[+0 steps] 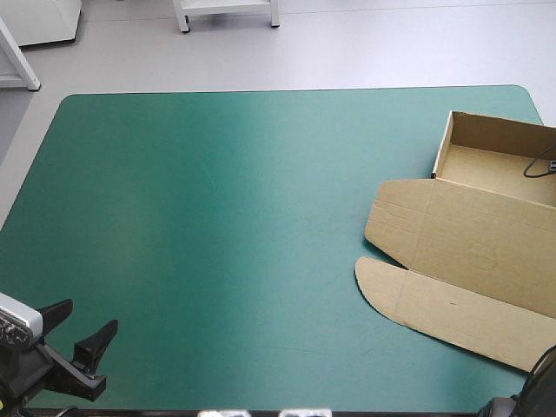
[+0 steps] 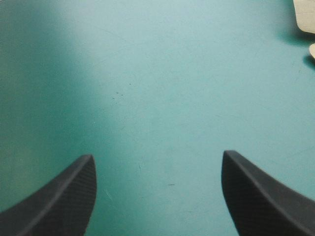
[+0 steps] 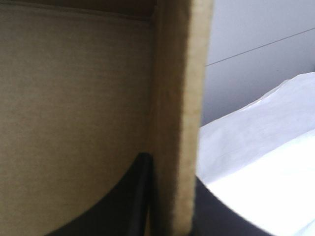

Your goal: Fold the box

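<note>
One wall of the box [image 1: 469, 234], at the table's [image 1: 217, 217] right edge, is clamped by the right gripper [image 3: 170, 167]; the left gripper [image 2: 157, 160] stands jaws apart at the near left corner.

Setting: robotics lab or test cell. Evidence: work table with plain teal-green cover [image 1: 217, 217] filling the high view; left gripper [image 1: 89, 314] over its 7 o'clock corner; bare pale grey floor [image 1: 365, 52] beyond the far edge; white stand legs [image 1: 183, 17] at 12 o'clock; white cabinet [image 1: 39, 17] at 11 o'clock.
</note>
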Robot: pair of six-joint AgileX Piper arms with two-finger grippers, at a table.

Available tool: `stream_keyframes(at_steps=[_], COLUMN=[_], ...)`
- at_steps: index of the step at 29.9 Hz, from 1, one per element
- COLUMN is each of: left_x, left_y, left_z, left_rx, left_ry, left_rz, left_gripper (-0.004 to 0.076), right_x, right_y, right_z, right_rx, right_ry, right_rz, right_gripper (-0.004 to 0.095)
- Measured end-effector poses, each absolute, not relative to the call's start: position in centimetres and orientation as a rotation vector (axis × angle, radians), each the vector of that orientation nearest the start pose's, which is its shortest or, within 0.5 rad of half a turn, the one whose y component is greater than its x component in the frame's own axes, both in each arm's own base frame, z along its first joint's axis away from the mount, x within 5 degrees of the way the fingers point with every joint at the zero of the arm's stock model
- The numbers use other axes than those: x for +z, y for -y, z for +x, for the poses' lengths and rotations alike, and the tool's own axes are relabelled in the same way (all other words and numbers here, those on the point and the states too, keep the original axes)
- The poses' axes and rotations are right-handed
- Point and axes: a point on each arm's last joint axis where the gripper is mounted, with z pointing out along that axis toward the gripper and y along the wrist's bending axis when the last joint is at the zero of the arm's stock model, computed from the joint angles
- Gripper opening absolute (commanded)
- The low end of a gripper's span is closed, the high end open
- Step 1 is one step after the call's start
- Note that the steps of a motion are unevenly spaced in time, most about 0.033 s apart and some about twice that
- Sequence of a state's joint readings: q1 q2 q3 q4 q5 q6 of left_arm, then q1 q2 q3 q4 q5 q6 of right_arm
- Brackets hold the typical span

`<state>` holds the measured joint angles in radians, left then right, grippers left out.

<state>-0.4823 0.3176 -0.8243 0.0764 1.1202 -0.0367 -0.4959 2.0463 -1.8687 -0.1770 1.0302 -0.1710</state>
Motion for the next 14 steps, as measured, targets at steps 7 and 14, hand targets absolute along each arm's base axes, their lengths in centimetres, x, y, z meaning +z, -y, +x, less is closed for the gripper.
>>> stream_keyframes(at_steps=[7, 14], left_x=[36.08, 36.21], left_y=[0.25, 0.02], left_z=[1.88, 1.99], left_rx=[-0.218, -0.183], left_ry=[-2.051, -2.033], left_rz=[0.458, 0.451], left_gripper=[0.0511, 0.0511], right_x=[27.34, 28.34], right_y=[22.44, 22.31], right_z=[39.75, 39.57], right_rx=[-0.364, -0.369], right_ry=[-2.703, -2.665], right_rz=[0.328, 0.345], right_gripper=[0.0586, 0.0536])
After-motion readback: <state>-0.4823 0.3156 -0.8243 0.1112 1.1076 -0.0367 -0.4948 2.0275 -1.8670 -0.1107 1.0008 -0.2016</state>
